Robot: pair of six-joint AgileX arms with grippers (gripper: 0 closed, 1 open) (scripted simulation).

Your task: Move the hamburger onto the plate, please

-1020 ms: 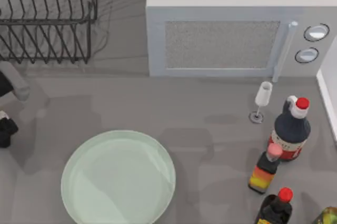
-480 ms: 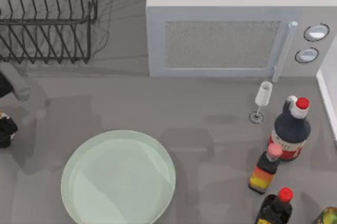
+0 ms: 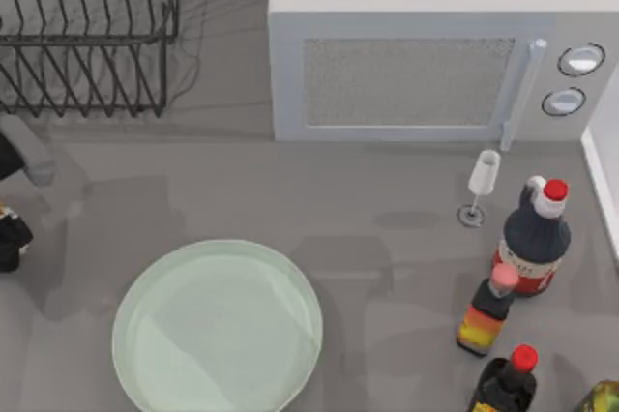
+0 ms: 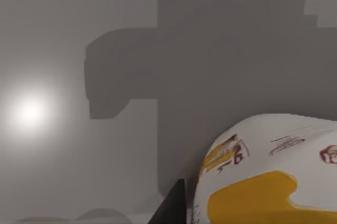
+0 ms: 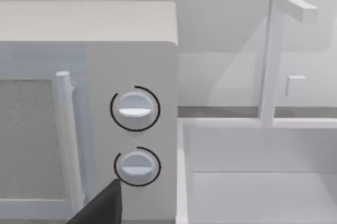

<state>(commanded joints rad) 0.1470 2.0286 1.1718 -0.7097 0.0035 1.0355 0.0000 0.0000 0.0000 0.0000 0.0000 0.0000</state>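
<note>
While gripping the hamburger (image 4: 268, 176), left tool (image 3: 10, 238) hovers beside plate (image 3: 218, 327).

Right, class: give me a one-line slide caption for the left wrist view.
Wrapped hamburger seen close up at the left arm's wrist above the grey table.

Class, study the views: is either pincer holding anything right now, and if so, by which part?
The left pincer, at the table's left edge, seems to hold the hamburger, which sits close against one finger; the exact place of the hold cannot be told.

left gripper (image 3: 10, 238) | edged slightly toward table's left edge since 1.0 s ago
</note>
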